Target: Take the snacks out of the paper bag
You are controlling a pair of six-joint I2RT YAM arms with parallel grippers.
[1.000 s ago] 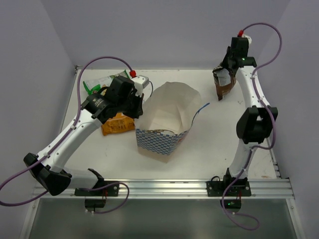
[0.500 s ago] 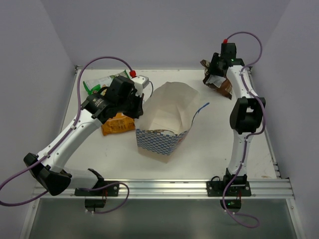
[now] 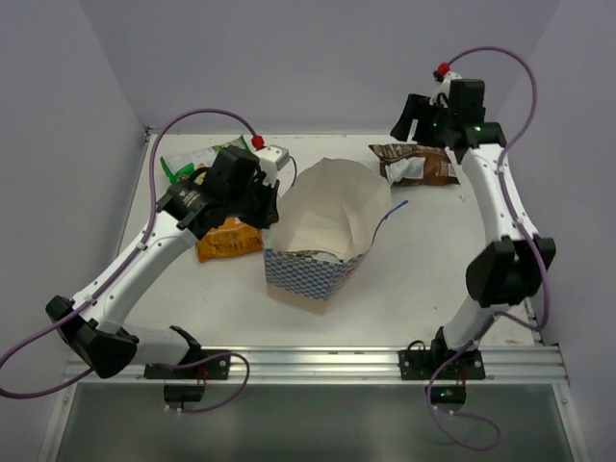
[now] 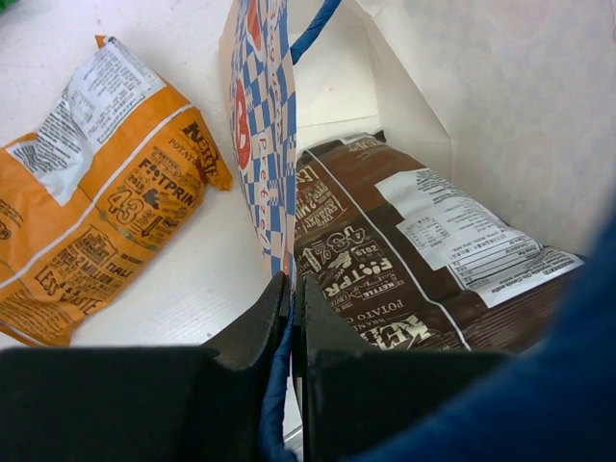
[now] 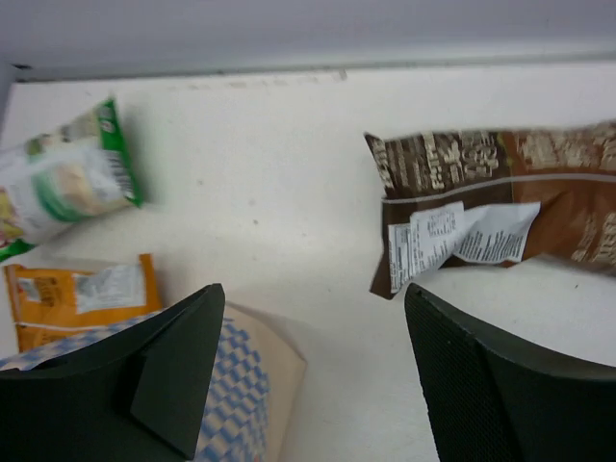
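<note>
The white table (image 3: pixel 414 269) carries everything in view. The paper bag (image 3: pixel 322 226) sits near its middle with the mouth open and the blue-and-white checkered band toward the near edge. One blue cord (image 3: pixel 390 209) trails off its right side.

We count four snack packets, three of them outside the bag:

- One brown packet (image 3: pixel 416 164) lies flat at the far right of the table, well apart from the bag, with its white label facing up.
- The orange packet (image 3: pixel 226 241) lies flat just beside the bag's left side, partly covered by the left arm in the top view.
- The green-and-white packet (image 3: pixel 181 166) lies in the far left corner, beyond the orange one and partly hidden by the same arm.
- The second brown packet (image 4: pixel 404 279) lies inside the bag, flat against its inner wall.

The left gripper (image 4: pixel 289 294) is at the bag's left rim. Its jaws are pressed together on the checkered wall of the bag, with a strand of blue cord caught between them.

The right gripper (image 5: pixel 313 294) hangs above the far right of the table, near the first brown packet — its jaws stand wide apart and nothing is between them.
</note>
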